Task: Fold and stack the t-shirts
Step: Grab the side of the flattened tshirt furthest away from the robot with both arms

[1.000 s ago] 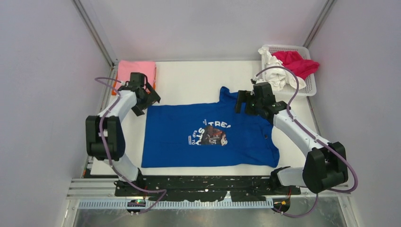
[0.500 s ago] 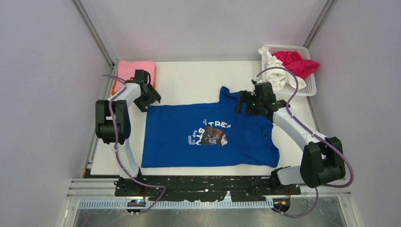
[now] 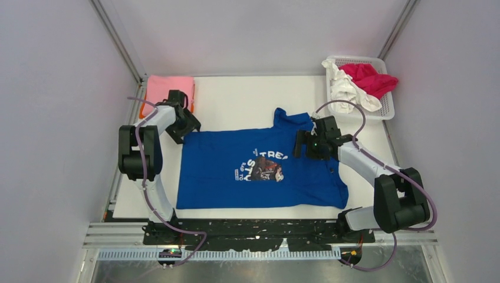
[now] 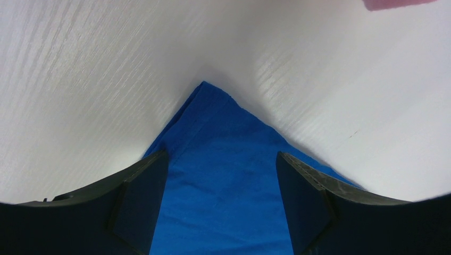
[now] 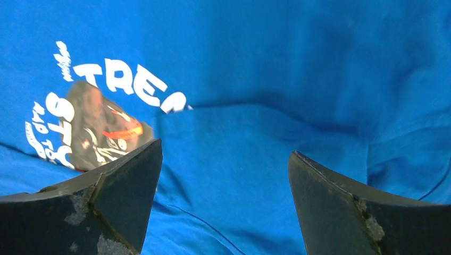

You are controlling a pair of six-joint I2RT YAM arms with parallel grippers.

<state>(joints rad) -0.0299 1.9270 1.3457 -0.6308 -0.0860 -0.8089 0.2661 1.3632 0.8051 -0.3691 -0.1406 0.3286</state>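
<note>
Pink cotton marks the left end of the layout. You will find a folded pink t-shirt (image 3: 170,88) at the far-left corner of the white table (image 3: 236,100), with a sliver of an orange t-shirt (image 3: 141,111) showing under it.

Just nearer you, the left gripper (image 4: 219,156) sits over the far-left corner of the royal-blue t-shirt (image 3: 218,171). In the left wrist view its fingers (image 4: 141,196) are spread wide. The pointed blue corner lies on the table between them and is not pinched. You cannot tell whether the fingertips touch the cloth.

The royal-blue t-shirt lies spread flat, print up, across the middle of the table. Its hem is toward the left arm and its collar toward the right. The round dark graphic (image 3: 268,168) with white lettering sits near its centre.

The right gripper (image 5: 224,149) is over the chest of the shirt, just to the collar side of the graphic. Its fingers are likewise parted, with wrinkled blue fabric between them and nothing gripped.

At the far-right corner, a white mesh basket (image 3: 386,109) holds a crumpled white t-shirt (image 3: 344,88) and a crimson t-shirt (image 3: 368,76). Both drape over its rim.
</note>
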